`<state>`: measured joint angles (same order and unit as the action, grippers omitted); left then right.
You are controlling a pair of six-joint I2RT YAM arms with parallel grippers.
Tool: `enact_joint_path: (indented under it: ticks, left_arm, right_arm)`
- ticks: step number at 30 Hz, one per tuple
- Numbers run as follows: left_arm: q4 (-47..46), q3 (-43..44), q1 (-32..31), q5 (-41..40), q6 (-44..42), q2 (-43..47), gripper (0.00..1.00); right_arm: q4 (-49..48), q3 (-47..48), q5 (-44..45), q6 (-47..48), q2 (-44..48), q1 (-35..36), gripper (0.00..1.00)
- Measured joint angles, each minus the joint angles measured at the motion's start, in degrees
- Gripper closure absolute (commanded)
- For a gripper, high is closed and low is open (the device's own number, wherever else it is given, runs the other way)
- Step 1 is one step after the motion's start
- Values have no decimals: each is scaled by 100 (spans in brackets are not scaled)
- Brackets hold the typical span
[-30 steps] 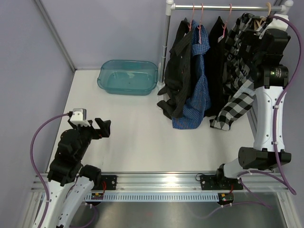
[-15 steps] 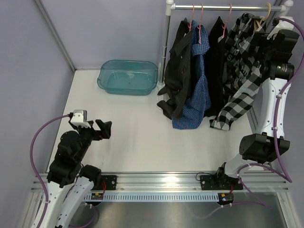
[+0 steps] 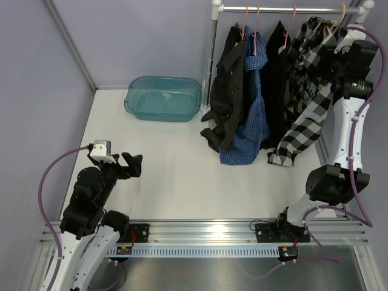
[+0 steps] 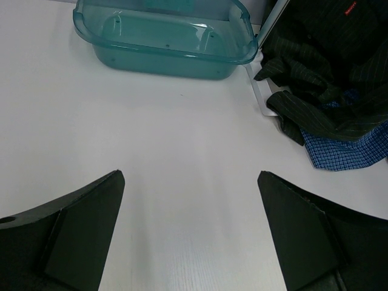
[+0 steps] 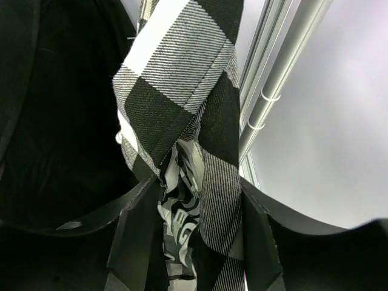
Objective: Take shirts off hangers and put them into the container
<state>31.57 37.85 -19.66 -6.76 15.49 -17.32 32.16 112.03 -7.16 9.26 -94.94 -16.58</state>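
Note:
Several shirts hang on a rail: a black one (image 3: 227, 91), a blue fine-check one (image 3: 254, 115), a second black one (image 3: 276, 91) and the big black-and-white check shirt (image 3: 309, 79). Pink hangers (image 3: 247, 21) and a pale wooden hanger (image 3: 341, 17) hook over the rail. My right gripper (image 3: 337, 53) is raised at the check shirt's shoulder; its jaws (image 5: 199, 194) press a fold of check fabric (image 5: 176, 73) from both sides. My left gripper (image 3: 132, 163) stands open over bare table (image 4: 190, 176). The teal container (image 3: 162, 79) is empty at the back left.
The metal rail (image 3: 291, 9) rests on an upright post (image 3: 212, 48) next to the container (image 4: 163, 63). Hems of the black shirt (image 4: 327, 73) and blue shirt (image 4: 345, 151) lie bunched on the table. Purple walls close the back and left.
My right arm has straightened and lowered its wrist toward the rail's right end, and its jaws have narrowed onto the check shirt's fabric. The left arm has barely moved.

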Motion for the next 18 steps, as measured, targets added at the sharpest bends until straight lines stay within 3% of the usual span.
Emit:
enact_joint_path:
  ticks: [7, 18]
  left_arm:
    - [0, 0, 0, -11, 0, 0, 1]
    - [0, 0, -2, -13, 2, 0, 1]
  right_arm:
    - [2, 0, -42, 22, -61, 2, 43]
    - [17, 66, -162, 7, -61, 0, 66]
